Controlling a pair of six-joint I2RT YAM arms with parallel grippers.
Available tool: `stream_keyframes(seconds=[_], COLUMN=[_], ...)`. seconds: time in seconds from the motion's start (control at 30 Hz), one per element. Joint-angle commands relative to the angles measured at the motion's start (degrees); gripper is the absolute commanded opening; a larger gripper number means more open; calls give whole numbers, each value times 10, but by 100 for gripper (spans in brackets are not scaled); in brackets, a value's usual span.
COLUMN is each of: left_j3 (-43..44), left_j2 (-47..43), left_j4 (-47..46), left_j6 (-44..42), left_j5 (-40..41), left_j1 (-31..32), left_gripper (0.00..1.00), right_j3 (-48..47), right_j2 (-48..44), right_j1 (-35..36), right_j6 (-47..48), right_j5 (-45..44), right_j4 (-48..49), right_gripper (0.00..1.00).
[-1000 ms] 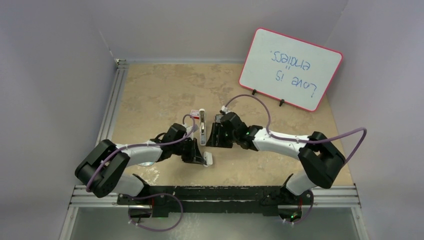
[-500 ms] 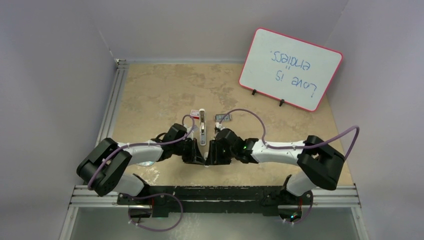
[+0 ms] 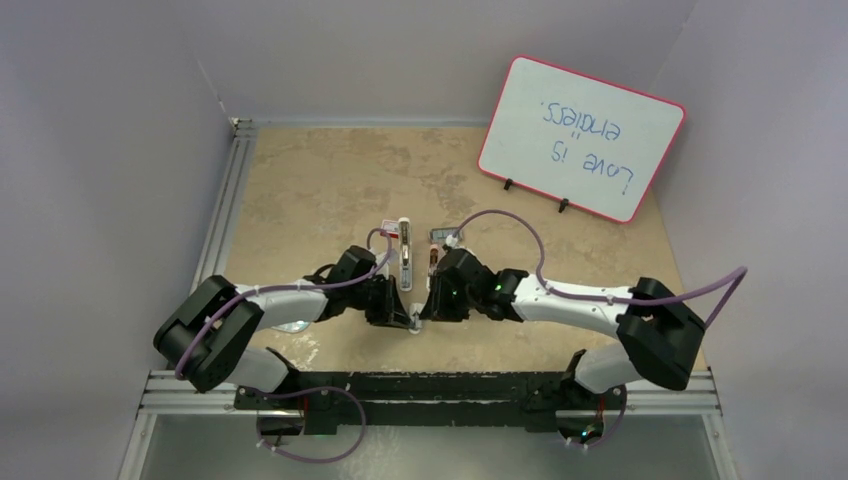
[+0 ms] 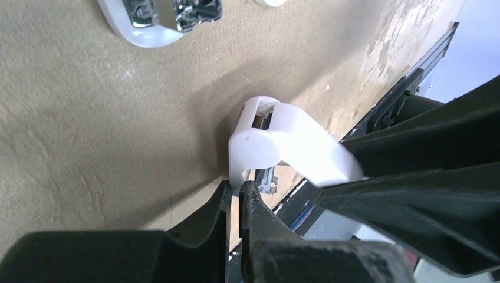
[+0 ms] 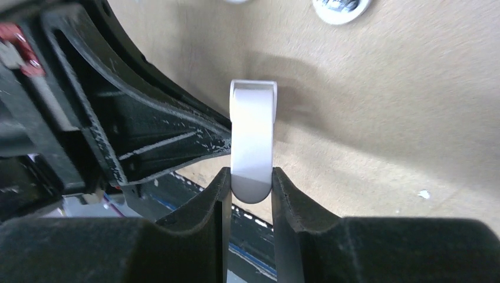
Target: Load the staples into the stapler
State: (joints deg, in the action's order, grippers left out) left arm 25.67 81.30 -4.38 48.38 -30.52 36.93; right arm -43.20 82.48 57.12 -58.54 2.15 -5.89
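Observation:
The stapler (image 3: 405, 257) lies opened out on the table between my two grippers, with a separate long metal-lined thing beyond it pointing away from the arms. The stapler's white hinged arm (image 4: 283, 147) stands up. My left gripper (image 4: 236, 190) is shut on a thin white edge of the stapler's base, and sits left of it in the top view (image 3: 397, 310). From the other side, my right gripper (image 5: 250, 180) is shut on the arm's rounded end (image 5: 253, 147), both fingers touching it. A small red staples box (image 3: 388, 228) lies just beyond the left gripper.
A small grey object (image 3: 440, 235) lies right of the long metal-lined thing's far end; what it is I cannot tell. A pink-framed whiteboard (image 3: 580, 135) stands at the back right. A metal rail (image 3: 225, 200) runs along the table's left edge.
The right gripper moved toward the stapler and closed its jaws on the white arm. The left arm stayed where it was, still shut.

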Motion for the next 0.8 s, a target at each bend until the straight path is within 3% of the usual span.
stream_keyframes(seconds=[0.0, 0.77], left_j3=[10, 16], left_j2=[11, 30], left_j4=[65, 62], left_j6=[-46, -67], left_j5=[42, 43], left_j1=[1, 11], left_gripper=[0, 0], right_j3=[-30, -96], right_j2=[-45, 63], right_j1=[-32, -69], right_j6=[-8, 9], right_j5=[-61, -96], right_j4=[-39, 15], right_gripper=[25, 35])
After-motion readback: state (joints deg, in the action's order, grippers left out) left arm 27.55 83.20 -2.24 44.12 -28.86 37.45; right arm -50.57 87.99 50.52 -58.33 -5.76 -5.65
